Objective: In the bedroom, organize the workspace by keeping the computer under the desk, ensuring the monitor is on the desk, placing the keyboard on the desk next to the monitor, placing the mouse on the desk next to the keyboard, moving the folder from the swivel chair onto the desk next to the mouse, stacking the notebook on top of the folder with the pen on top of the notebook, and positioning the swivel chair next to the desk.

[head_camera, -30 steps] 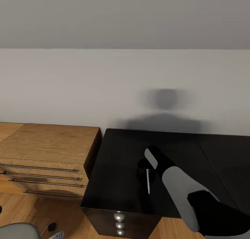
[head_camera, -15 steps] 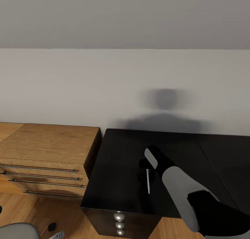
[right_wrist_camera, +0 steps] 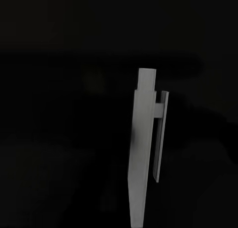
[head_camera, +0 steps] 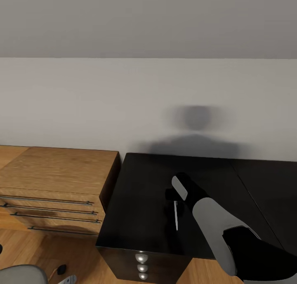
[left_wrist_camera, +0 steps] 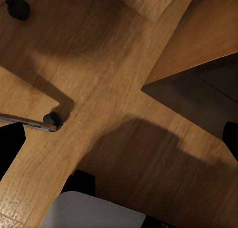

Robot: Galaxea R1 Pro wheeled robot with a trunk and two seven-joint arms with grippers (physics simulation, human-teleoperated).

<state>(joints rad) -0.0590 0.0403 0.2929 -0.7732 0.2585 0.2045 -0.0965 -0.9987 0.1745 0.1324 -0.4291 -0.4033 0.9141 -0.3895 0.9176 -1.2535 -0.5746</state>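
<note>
Nothing moved; right wrist view reveals pen's [right_wrist_camera: 144, 153] clip.

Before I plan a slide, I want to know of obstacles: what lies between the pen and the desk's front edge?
Nothing: in the head view, bare glossy black top runs from the pen to the front edge of the desk.

Plain pale grey wall [head_camera: 82, 98], soft shadow cast on it. Light wooden chest of drawers [head_camera: 53, 185] on wood plank floor [left_wrist_camera: 124, 139].
</note>
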